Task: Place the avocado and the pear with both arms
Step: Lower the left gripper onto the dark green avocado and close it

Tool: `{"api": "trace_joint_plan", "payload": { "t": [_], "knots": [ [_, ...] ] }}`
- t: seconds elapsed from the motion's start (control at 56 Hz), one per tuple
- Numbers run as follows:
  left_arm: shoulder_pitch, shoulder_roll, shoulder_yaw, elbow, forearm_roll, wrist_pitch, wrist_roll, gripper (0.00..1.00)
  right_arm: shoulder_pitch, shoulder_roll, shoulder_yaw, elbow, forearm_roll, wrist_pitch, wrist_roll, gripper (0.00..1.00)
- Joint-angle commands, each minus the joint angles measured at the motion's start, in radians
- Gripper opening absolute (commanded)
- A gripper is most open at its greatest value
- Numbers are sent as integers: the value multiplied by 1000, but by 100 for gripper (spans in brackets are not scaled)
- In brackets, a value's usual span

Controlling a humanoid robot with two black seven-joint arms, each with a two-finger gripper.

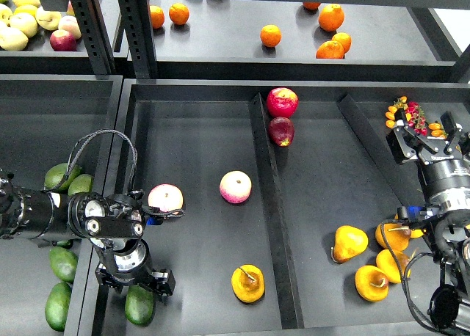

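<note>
A dark green avocado (139, 305) lies in the front left corner of the middle bin's left compartment. My left gripper (134, 280) hangs just above it, jaws spread wide, holding nothing. A golden pear (248, 283) lies in the same compartment near the divider (273, 211). Several more pears (349, 243) lie in the right compartment beside my right arm. More avocados (62, 263) lie in the left bin under my left arm. My right gripper (428, 141) is open and empty, high over the right side of the bin.
Two pink-yellow apples (235, 187) (166, 198) lie in the left compartment, two red apples (282, 101) at the back by the divider. Small orange and red fruit (408, 114) sits by my right gripper. Oranges (270, 35) and pale apples (22, 20) are on the upper shelf.
</note>
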Motion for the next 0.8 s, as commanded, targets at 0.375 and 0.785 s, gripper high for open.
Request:
{"api": "trace_joint_plan", "payload": {
  "t": [0.375,0.785],
  "knots": [
    [42,0,0,15,-7,0,0,76,0,0,2,1,0,0,0,100],
    [39,8,-12,57,-9,0,0,59,-1,0,5,1,0,1,0,100]
  ]
}}
